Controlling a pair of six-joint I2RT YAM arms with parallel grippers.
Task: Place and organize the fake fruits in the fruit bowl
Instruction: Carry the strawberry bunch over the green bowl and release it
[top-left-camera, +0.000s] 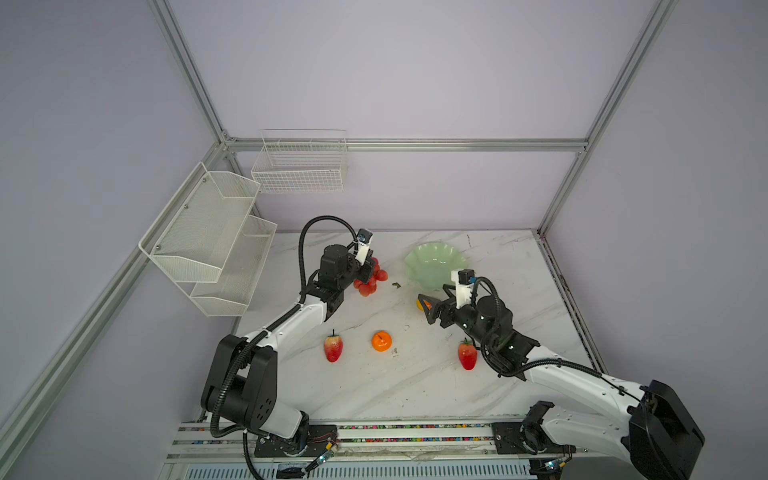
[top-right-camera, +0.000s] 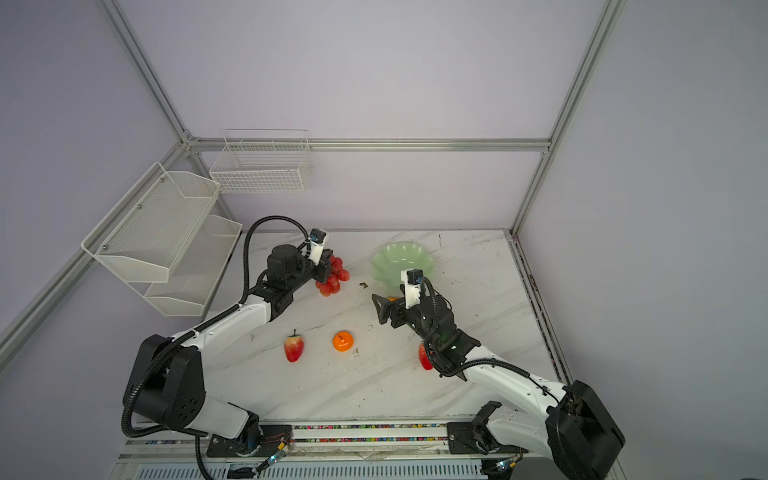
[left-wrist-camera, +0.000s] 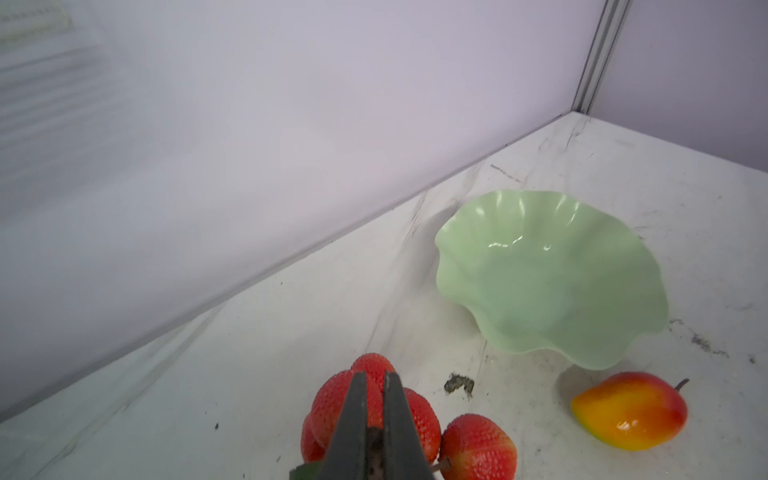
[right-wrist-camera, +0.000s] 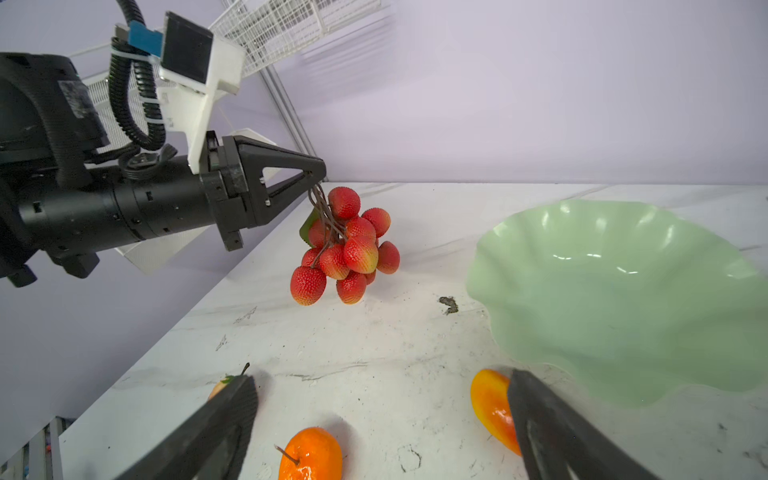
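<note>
On left-rear of table (top-left-camera: 415, 386): left gripper (right-wrist-camera: 318, 178) pinched tight on brown stems of berry cluster (right-wrist-camera: 349, 249); cluster hangs below fingertips, green leaf at back. Front row: strawberry (top-left-camera: 333, 348) lying flat, orange (top-left-camera: 381, 341) just right of it, both loose. Centre-right: right gripper (right-wrist-camera: 382, 384) spread wide, gripping nothing; mango (left-wrist-camera: 629, 409) beside one finger. Bowl (left-wrist-camera: 548, 274) just behind mango, near rear wall; every fruit outside it. Second strawberry (top-left-camera: 467, 354) beside right arm.
</note>
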